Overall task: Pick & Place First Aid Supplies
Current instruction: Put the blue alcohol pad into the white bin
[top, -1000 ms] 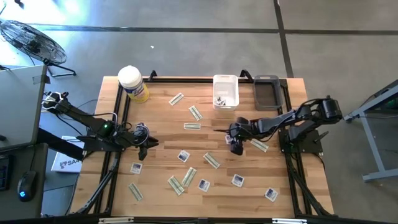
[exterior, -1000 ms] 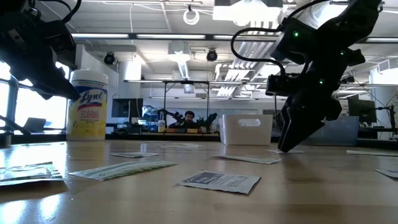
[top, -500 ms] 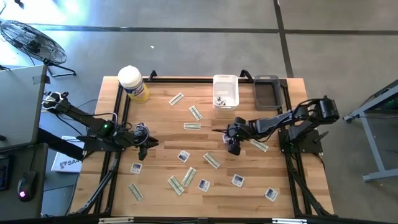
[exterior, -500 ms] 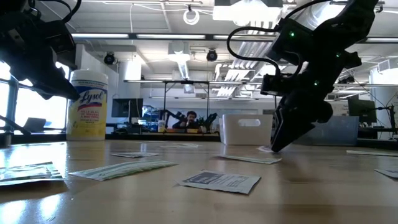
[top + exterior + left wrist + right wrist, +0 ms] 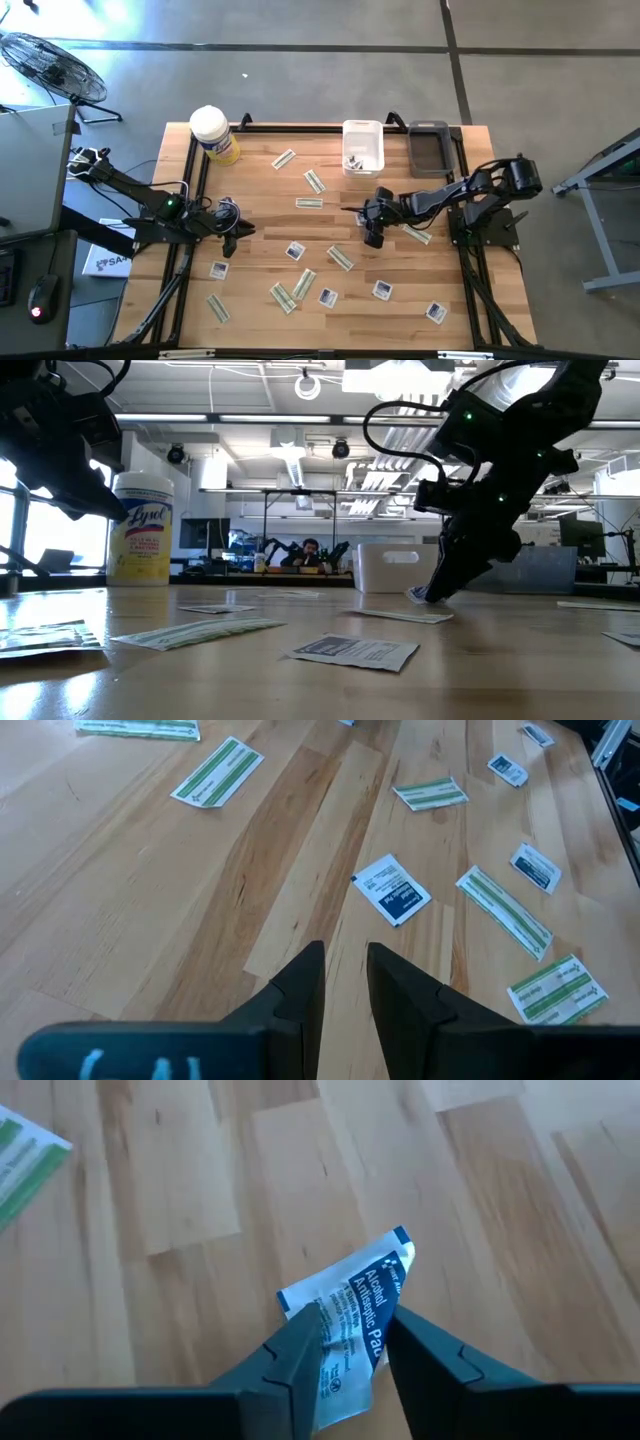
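High view: right claw [image 5: 373, 240] sits mid-table, just ahead of the white bin [image 5: 363, 147], pointed down. Packets [image 5: 339, 258] lie scattered flat over the wooden table [image 5: 260, 200], square white-blue ones and narrow green-white strips. Left claw [image 5: 230, 245] waits near the table's left edge. The pinch itself is too small to read from up here.

Low view: right claw [image 5: 432, 592] hangs just above the table with a small white-blue packet [image 5: 417, 594] at its tips, clear of the surface or barely so. A square packet [image 5: 352, 651] and a green strip [image 5: 196, 631] lie flat in front; the yellow wipes tub [image 5: 140, 527] stands to the side.

Left wrist view: left claw [image 5: 345, 982] has its fingers close together with a narrow gap, nothing between them. A square packet [image 5: 391, 889] lies on the table just ahead.

Right wrist view: right claw [image 5: 345, 1345] is still closing on the alcohol pad packet [image 5: 349, 1312], fingers [image 5: 300, 1350] at either side of its middle, the rest sticking out above the wood, slightly curled.

Handling, judged: foil-paper sachet, near weightless, thin, floppy, smooth so it can slip or twist in the pinch. Lying flat it gives little to grab; best taken by an edge or corner. The grip is still closing, so quick moves may shake it loose.
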Controlling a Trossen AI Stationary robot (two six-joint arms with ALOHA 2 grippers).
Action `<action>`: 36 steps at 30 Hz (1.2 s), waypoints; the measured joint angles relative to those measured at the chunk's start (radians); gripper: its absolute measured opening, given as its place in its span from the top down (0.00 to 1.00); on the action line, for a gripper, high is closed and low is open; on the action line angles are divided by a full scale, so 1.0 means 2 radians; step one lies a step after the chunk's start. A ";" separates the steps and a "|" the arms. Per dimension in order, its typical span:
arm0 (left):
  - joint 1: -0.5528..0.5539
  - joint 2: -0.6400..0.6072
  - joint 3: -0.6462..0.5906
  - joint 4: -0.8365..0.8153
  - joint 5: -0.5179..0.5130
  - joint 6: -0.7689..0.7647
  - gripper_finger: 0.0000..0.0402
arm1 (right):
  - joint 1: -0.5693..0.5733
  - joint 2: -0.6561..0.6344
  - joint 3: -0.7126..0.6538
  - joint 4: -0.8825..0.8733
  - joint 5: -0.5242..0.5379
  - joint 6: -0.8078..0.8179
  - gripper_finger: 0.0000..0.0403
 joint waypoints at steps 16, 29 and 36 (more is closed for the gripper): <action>0.000 0.000 0.000 0.000 0.000 0.000 0.81 | -0.022 0.000 0.167 -0.151 0.025 -0.016 0.85; 0.000 0.000 0.000 0.000 0.000 0.000 0.81 | -0.102 -0.001 0.268 -0.167 0.147 -0.063 0.98; 0.000 0.000 0.000 0.000 0.000 0.000 0.81 | -0.174 -0.001 0.248 -0.161 0.140 -0.064 0.98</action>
